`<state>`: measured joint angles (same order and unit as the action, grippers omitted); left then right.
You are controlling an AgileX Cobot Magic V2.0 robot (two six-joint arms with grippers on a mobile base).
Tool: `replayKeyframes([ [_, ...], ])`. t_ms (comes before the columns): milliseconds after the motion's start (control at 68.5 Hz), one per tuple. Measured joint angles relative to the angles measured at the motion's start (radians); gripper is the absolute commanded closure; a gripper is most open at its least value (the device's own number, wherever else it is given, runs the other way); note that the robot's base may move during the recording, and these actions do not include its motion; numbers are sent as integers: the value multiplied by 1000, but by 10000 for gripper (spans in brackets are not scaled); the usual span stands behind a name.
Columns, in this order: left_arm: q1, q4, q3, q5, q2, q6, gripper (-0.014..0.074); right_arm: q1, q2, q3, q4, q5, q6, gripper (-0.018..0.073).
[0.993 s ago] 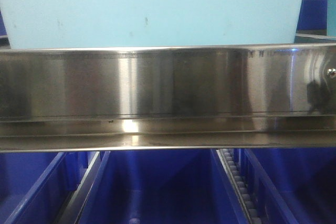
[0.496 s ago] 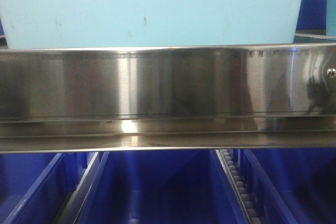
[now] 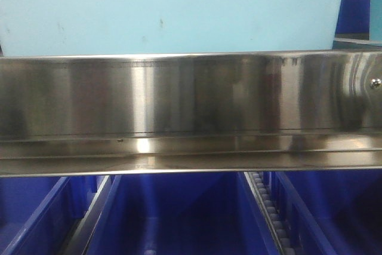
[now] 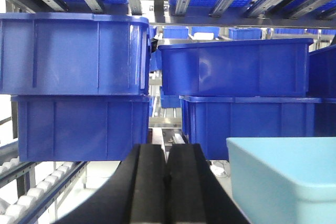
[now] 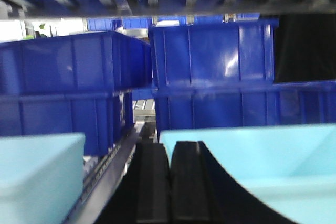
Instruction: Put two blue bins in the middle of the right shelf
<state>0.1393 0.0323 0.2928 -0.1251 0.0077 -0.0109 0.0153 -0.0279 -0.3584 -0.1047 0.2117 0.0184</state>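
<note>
Left gripper [image 4: 167, 182]: fingers pressed together, nothing between them. Right gripper [image 5: 169, 182]: same, closed on nothing. In the front view a light-blue bin [image 3: 173, 13] sits on the shelf level just behind the steel rail [image 3: 191, 97], with dark-blue bins [image 3: 173, 213] on the level below. The right wrist view shows a left light-blue bin [image 5: 39, 177] and a right light-blue bin [image 5: 262, 156], with the gripper overlapping the right one. Stacked dark-blue bins [image 5: 210, 77] stand behind.

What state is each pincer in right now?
Left pincer: closed, holding nothing.
Right pincer: closed, holding nothing.
</note>
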Motion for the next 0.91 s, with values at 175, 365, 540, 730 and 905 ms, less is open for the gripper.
replayKeyframes([
  [175,0,-2,154,-182,67,0,185,0,-110,-145,-2,75,0,-13],
  [365,0,-63,255,-225,181,0,8,0,-228,-205,-2,114,3,-10],
  [540,18,-107,389,-372,353,1,4,22,-369,-333,-2,238,91,-10],
  [730,183,-111,568,-450,564,4,5,163,-563,-501,-10,328,113,-10],
  [905,309,-111,777,-558,801,11,6,280,-787,-673,-12,462,113,-10],
])
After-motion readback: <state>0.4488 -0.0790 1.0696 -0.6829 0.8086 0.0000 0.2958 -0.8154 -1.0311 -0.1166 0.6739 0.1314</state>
